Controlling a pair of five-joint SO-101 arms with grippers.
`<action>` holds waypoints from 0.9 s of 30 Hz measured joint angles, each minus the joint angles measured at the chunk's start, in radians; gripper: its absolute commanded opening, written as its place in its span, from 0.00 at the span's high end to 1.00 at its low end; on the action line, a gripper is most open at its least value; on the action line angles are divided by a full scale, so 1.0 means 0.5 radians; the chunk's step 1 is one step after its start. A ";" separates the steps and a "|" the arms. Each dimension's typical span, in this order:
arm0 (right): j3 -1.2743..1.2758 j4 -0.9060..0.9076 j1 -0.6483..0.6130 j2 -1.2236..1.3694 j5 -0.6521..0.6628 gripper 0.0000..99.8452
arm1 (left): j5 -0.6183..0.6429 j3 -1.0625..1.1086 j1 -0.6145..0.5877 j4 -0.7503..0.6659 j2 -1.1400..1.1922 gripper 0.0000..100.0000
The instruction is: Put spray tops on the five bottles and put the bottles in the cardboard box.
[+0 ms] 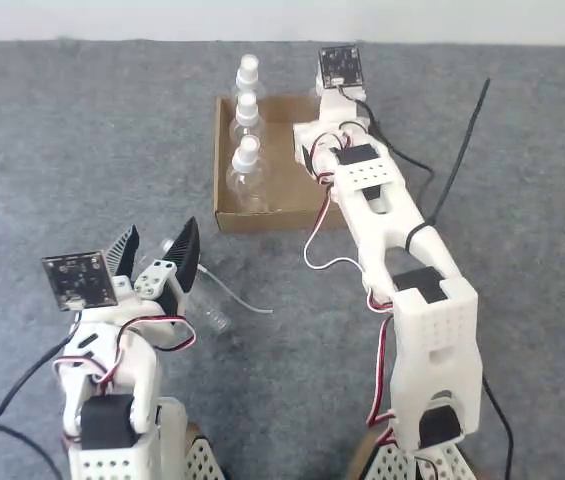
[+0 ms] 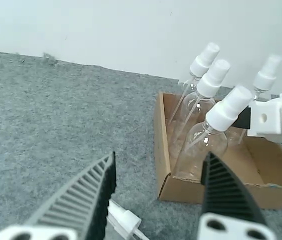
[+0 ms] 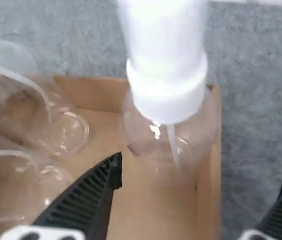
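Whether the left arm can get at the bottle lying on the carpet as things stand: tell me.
Probably yes. The left pincer is open right beside the lying bottle, with nothing between them; the cardboard box and the right arm stand farther off.

Under me lies a fuzzy grey carpet (image 1: pixel 72 150). It goes all the way back to a plain white wall (image 1: pixel 162 18). The light is soft and even.

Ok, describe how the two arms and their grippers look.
The left arm and right arm are white plastic shells with hole grids, black motors, red, white and black cables. The left gripper and right gripper have black ribbed fingers.
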 measured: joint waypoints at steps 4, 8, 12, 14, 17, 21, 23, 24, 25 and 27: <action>0.000 0.129 0.000 -0.117 0.000 0.58 | 0.000 0.000 0.000 0.000 0.000 0.74; 0.000 0.276 -0.003 -0.224 0.000 0.58 | 0.000 0.000 0.000 0.000 0.000 0.74; 0.000 0.457 0.000 -0.298 0.000 0.58 | 0.000 0.000 0.000 0.000 0.000 0.74; 0.000 0.543 0.000 -0.341 0.000 0.58 | 0.000 0.000 0.000 0.000 0.000 0.74; 0.000 0.678 0.000 -0.420 0.000 0.58 | 0.000 0.000 0.000 0.000 0.000 0.74; 0.000 0.890 0.000 -0.516 0.000 0.58 | 0.000 0.000 0.000 0.000 0.000 0.74; 0.000 0.988 0.000 -0.565 0.000 0.58 | 0.000 0.000 0.000 0.000 0.000 0.74; 0.000 1.037 0.000 -0.586 0.000 0.58 | 0.000 0.000 0.000 0.000 0.000 0.74; 0.000 1.080 0.000 -0.611 0.000 0.58 | 0.000 0.000 0.000 0.000 0.000 0.74; 0.000 1.163 0.000 -0.654 0.000 0.58 | 0.000 0.000 -0.012 0.000 0.000 0.74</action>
